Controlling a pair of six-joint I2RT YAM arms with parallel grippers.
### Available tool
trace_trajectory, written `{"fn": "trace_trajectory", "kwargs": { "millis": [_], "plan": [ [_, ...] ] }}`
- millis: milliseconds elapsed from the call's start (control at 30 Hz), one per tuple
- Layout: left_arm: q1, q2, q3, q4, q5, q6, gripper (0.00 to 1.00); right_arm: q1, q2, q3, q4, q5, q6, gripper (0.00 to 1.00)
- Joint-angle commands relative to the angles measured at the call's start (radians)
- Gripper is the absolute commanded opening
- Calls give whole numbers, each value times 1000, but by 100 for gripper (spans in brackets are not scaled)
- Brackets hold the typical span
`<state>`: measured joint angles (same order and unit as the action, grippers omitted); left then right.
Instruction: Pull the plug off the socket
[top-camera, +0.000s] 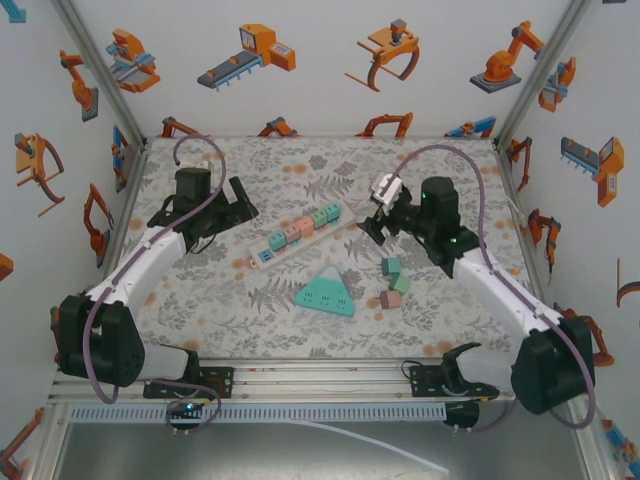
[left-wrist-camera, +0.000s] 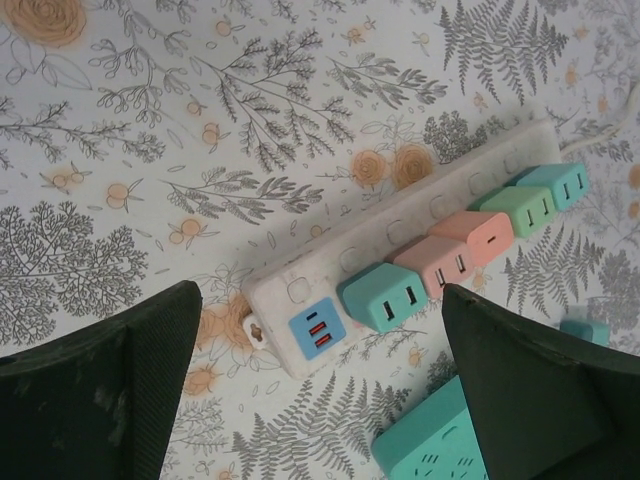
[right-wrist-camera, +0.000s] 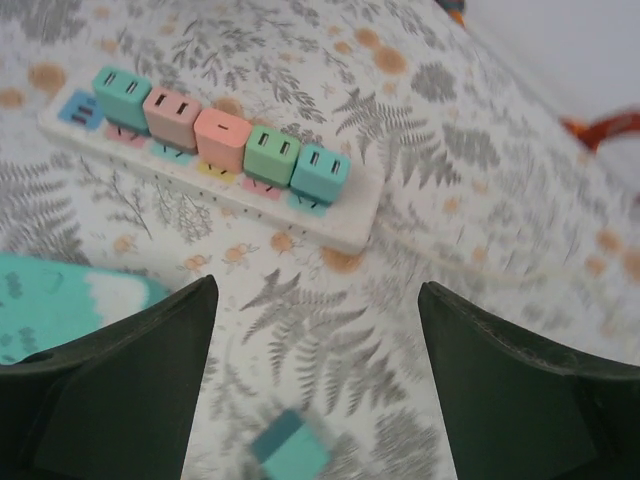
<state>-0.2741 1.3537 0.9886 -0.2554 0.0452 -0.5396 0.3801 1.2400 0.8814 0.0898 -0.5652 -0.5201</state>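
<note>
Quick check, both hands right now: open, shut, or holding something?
Left hand: open, holding nothing.
Right hand: open, holding nothing.

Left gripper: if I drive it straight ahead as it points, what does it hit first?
The left gripper would likely meet the power strip first, at its end by the blue USB panel and teal plug.
</note>
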Motion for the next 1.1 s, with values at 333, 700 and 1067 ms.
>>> {"fn": "trace_trajectory", "kwargs": {
  "millis": [333, 700, 1067],
  "plan": [
    [-69, 29, -34, -169, -81, -347, 92, 4, 608, 606, -408, -249, -643, 72],
    [-73, 131, -57, -168, -49, -432, 80, 46, 909, 936, -835, -183, -870, 68],
    [-109, 227, 14, -213, -91, -309, 76, 81, 983, 973, -888, -137, -899, 53]
  ]
}}
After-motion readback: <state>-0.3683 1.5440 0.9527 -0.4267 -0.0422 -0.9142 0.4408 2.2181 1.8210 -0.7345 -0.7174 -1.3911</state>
